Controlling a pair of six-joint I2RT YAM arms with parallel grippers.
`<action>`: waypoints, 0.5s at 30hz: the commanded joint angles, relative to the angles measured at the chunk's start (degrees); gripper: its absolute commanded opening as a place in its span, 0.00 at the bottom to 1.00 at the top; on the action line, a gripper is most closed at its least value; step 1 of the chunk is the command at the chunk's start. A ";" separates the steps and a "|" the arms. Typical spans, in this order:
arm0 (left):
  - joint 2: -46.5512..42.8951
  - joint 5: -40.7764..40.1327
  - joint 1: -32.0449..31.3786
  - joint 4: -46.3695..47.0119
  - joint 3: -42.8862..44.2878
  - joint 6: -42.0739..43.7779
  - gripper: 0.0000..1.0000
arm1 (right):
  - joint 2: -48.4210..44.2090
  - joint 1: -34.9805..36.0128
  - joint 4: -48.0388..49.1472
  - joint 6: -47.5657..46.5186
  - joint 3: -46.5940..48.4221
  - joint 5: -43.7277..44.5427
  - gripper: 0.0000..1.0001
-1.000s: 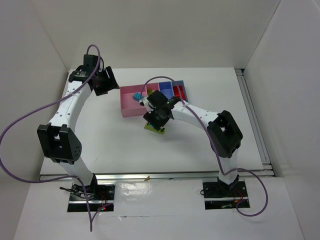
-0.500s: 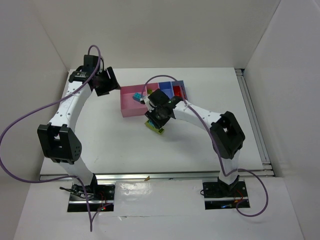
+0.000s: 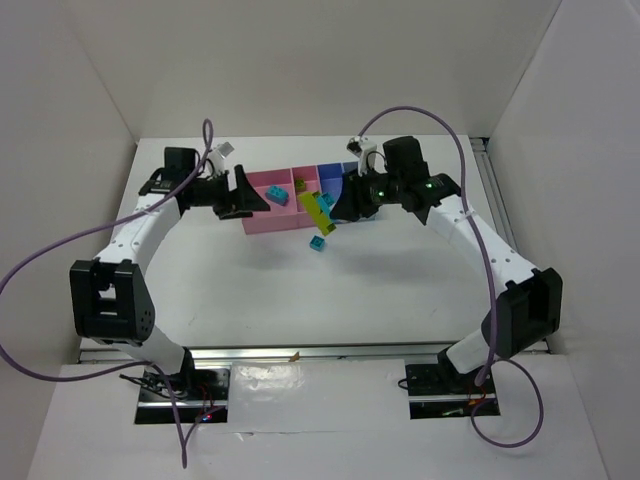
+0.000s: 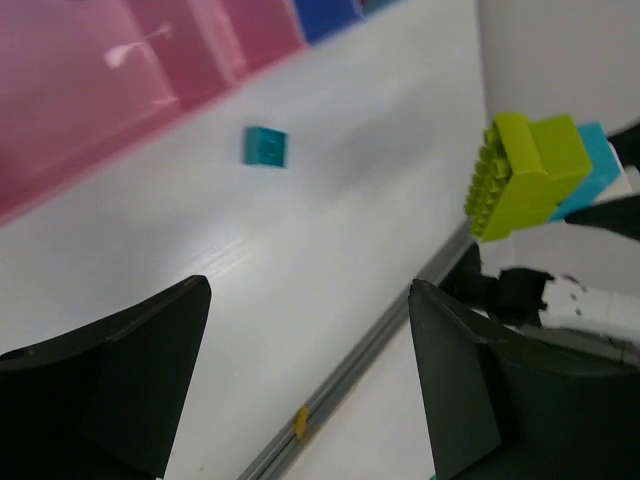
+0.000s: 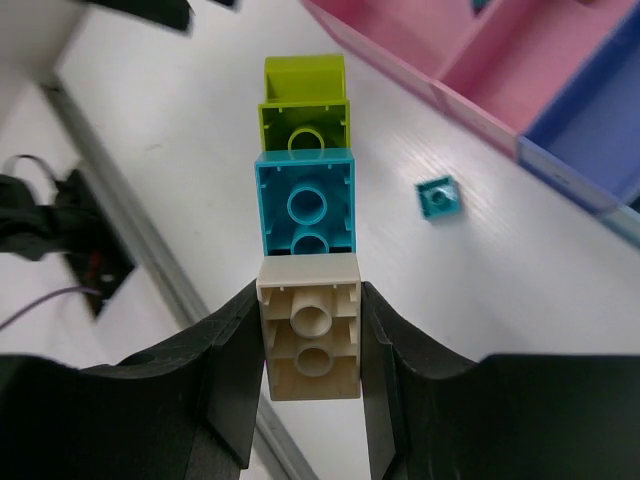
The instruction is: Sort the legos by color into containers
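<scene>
Before the bins (image 3: 262,215) a teal brick (image 3: 316,244) lies loose on the tabletop (image 3: 250,290). At their front wall the right tool (image 5: 308,300) pinches the beige end of a joined stack (image 5: 304,200) (beige, cyan, green) — dropped whole, it would mis-sort; the left tool (image 4: 305,300) gapes empty.

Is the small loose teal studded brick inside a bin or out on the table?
Out: the teal brick lies on the white table in front of the pink bins, not touching them.
</scene>
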 commanded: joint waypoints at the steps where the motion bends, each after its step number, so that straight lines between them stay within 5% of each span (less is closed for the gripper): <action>1: -4.28 15.42 -4.80 13.28 -2.64 0.82 0.91 | -1.66 -2.13 9.27 5.27 -2.68 -17.61 0.23; 10: -4.88 15.69 -13.69 32.10 -9.14 -7.53 0.95 | -2.19 -4.77 17.12 11.34 -4.26 -27.65 0.23; 15: -4.89 15.16 -15.99 34.32 -9.68 -7.36 0.94 | -2.81 -4.77 19.14 12.83 -4.79 -29.59 0.23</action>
